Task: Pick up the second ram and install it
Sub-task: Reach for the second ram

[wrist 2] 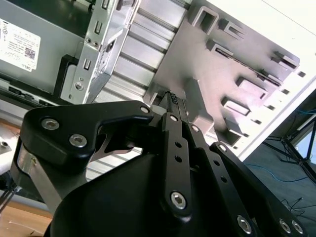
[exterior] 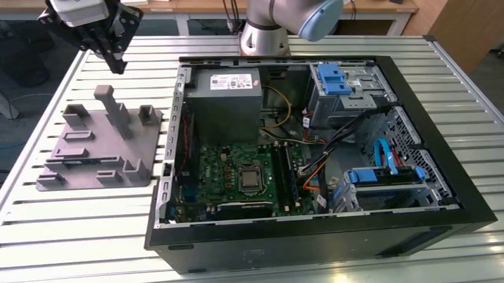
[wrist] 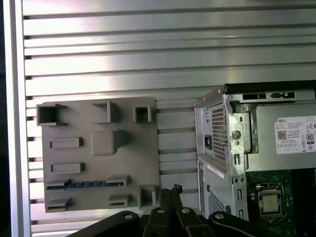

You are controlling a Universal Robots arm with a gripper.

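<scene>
The second ram (wrist: 84,184) is a thin dark strip lying on its edge in a groove of the grey fixture plate (wrist: 98,153). That plate (exterior: 102,144) sits on the slatted table at the exterior view's left, beside the open computer case. My gripper (exterior: 118,66) hangs in the air above the plate's right edge, well clear of it. Its black fingers (wrist 2: 173,106) are pressed together with nothing between them, and their tips (wrist: 173,190) sit beside the plate's corner, away from the ram. The motherboard (exterior: 236,177) with its long black memory slots (exterior: 287,177) lies inside the case.
The open black case (exterior: 441,177) fills the table's middle and the exterior view's right, with a grey power supply (exterior: 228,88), blue drive brackets (exterior: 334,79) and loose cables. Upright grey blocks (exterior: 118,112) rise from the fixture plate. The arm's base (exterior: 264,35) stands behind the case.
</scene>
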